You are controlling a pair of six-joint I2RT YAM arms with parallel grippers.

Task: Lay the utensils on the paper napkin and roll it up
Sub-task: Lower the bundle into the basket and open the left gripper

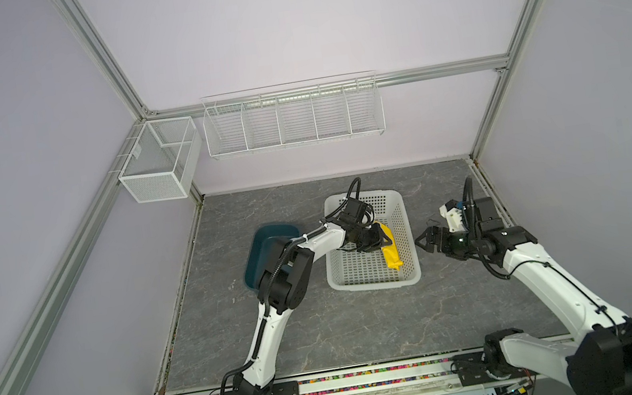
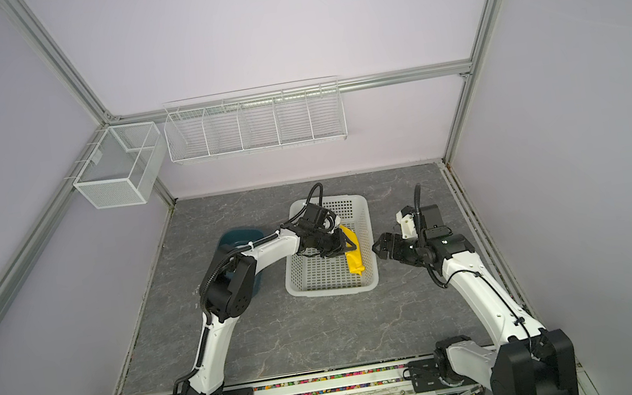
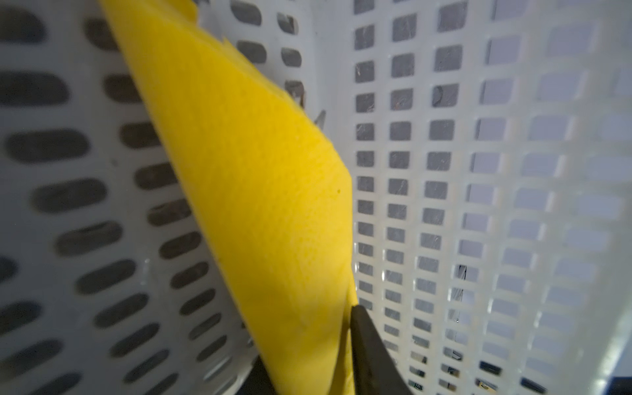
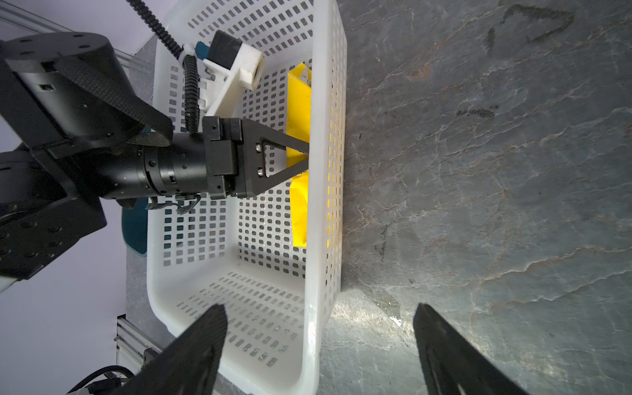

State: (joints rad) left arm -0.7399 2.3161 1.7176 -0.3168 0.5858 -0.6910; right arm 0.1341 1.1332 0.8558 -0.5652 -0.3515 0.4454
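The left gripper has its fingers on either side of the rolled yellow napkin. In the left wrist view one finger touches the paper's edge. The other is almost hidden under the roll, so I cannot tell whether they pinch it or merely stand around it. The napkin lies inside the white basket, propped along the wall on the right arm's side. In both top views its long axis runs from the basket's far end toward the near end, so the left gripper, reaching in from the left, crosses it squarely, a little to the far side of its middle. No cutlery shows anywhere; it is probably wrapped inside the roll. The right gripper hangs just outside that same wall, spread wide with nothing in it, near the roll but with the wall between them. The teal tub sits on the table on the basket's other side. The roll looks finished and delivered. The next move is likely a straight pull back by the left arm, away from the wall, so the paper is not dragged open.
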